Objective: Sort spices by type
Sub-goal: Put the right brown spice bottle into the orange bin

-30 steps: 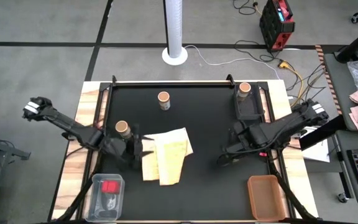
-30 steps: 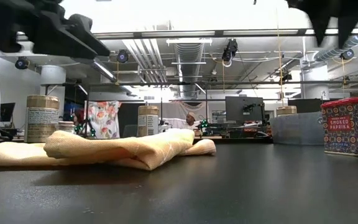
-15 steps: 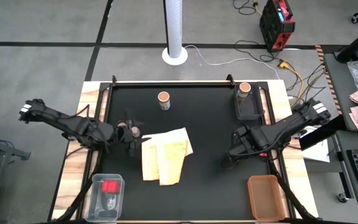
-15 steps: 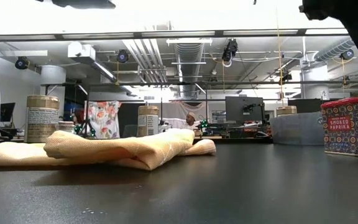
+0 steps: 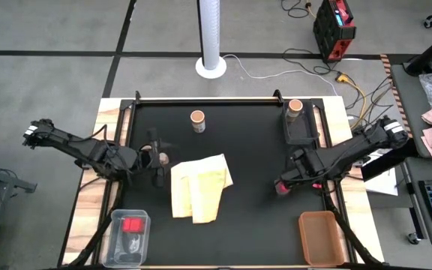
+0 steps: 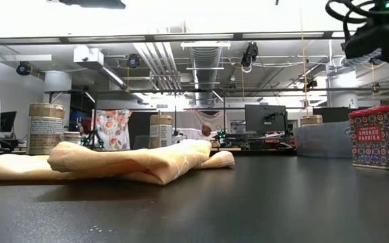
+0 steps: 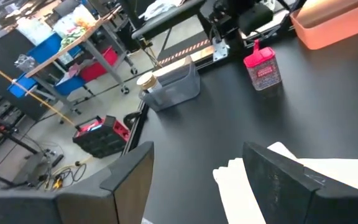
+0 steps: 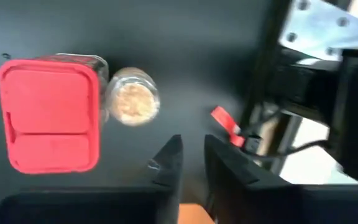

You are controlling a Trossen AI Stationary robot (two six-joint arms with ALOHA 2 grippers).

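A red blocky spice container [image 8: 48, 115] stands on the black table near its right edge, with a tiny pale round one [image 8: 132, 102] right beside it. My right gripper [image 8: 192, 146] hangs above them, pointing down. Its fingers are drawn almost together, with nothing between them. My left gripper [image 5: 156, 158] hovers open and empty over a tan-topped jar [image 6: 46, 128], which stands on its base left of the folded yellow cloth [image 5: 199, 187]. Another jar [image 5: 197, 120] stands near the far edge. One more jar [image 5: 295, 107] sits in a grey tray [image 5: 301, 129].
A clear bin [image 5: 118, 244] holding a red block sits at the near left corner. An orange bin [image 5: 321, 236] sits at the near right. The table's middle, between the cloth and the right gripper, is bare black mat.
My left gripper has risen above the tan-topped jar and out of the low view, shifting a little toward the far edge; the jar stays put. My right gripper has come down toward the red container and its fingers have drawn together.
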